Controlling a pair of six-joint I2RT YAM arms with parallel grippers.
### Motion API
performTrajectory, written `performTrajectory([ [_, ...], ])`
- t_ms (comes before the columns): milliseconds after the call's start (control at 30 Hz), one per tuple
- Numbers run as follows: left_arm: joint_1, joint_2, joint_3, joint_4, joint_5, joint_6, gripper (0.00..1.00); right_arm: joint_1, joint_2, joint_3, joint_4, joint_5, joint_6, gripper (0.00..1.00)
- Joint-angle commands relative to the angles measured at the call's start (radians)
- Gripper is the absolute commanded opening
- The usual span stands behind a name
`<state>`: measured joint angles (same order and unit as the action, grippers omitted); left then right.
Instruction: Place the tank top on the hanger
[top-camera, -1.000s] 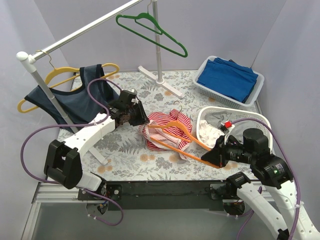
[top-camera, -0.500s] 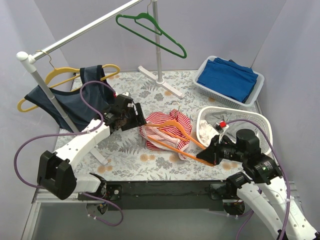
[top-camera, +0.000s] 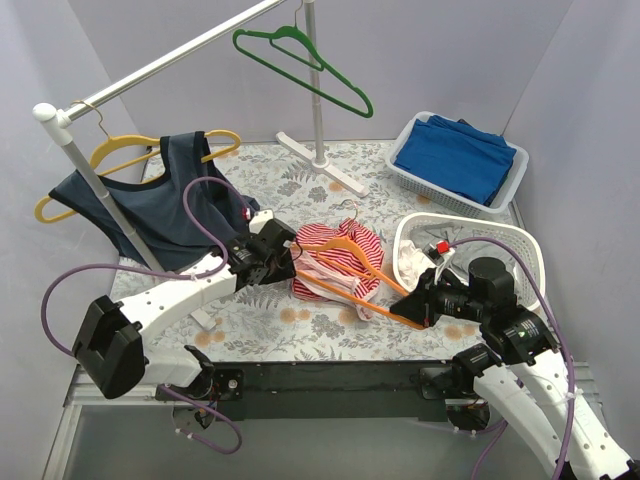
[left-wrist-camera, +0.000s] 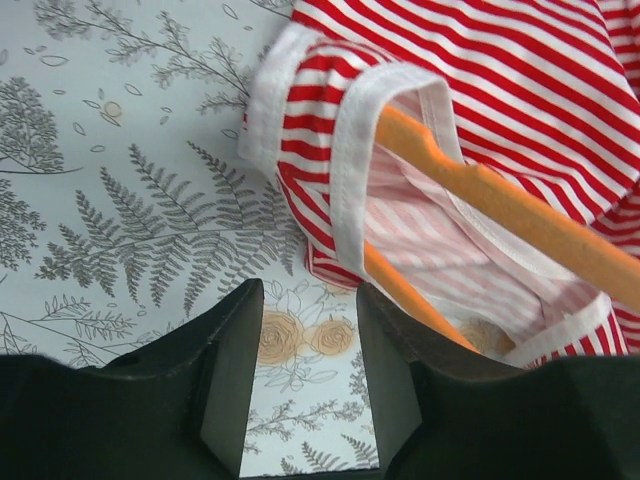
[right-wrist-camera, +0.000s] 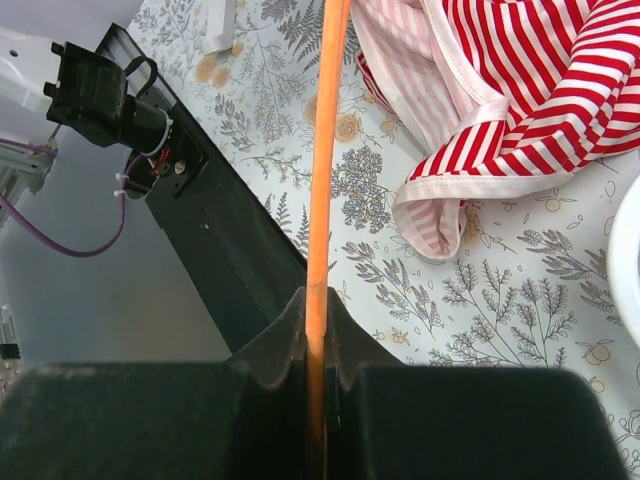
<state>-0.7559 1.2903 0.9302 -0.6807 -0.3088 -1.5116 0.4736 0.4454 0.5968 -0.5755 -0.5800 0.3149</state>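
Beside the tank top (left-wrist-camera: 480, 90), the left gripper (left-wrist-camera: 307, 305) hovers parted and empty, while the right gripper (right-wrist-camera: 316, 305) clamps the hanger (right-wrist-camera: 325, 150).

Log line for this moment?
left gripper open, at tank top edge | right gripper shut on hanger | hanger arm inside tank top

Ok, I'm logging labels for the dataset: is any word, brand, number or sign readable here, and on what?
No readable text anywhere.
The tank top and the hanger carry no print.
The small red item is too small to tell.
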Motion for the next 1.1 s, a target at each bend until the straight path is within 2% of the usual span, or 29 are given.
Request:
performTrajectory([
  [0,-0.006,0.029,0.045,0.007,-0.16,-0.059,0.41,0.002,-0.005,0.008,0.075,-0.024,0.0,0.01],
  [100,-0.008,0.024,0.036,0.03,-0.187,-0.087,0.42,0.002,-0.004,0.006,0.08,-0.03,0.001,0.01],
  [400,-0.008,0.024,0.004,0.151,-0.131,-0.065,0.44,0.002,0.001,0.003,0.08,-0.034,0.004,0.01],
  [667,-0.01,0.06,-0.031,0.191,-0.213,-0.079,0.31,0.002,-0.005,0.001,0.086,-0.037,0.009,0.01],
  [767,-0.011,0.055,-0.039,0.191,-0.22,-0.079,0.2,0.003,-0.007,0.0,0.086,-0.035,0.01,0.01],
  [800,-0.01,0.05,-0.039,0.191,-0.217,-0.079,0.1,0.0,-0.004,0.003,0.086,-0.037,0.009,0.01],
  [867,-0.013,0.043,-0.03,0.191,-0.204,-0.065,0.02,0.002,0.001,0.0,0.092,-0.043,0.01,0.01],
  [1067,-0.022,-0.009,0.05,0.13,-0.138,0.022,0.0,0.002,0.018,-0.011,0.15,-0.087,0.006,0.01],
])
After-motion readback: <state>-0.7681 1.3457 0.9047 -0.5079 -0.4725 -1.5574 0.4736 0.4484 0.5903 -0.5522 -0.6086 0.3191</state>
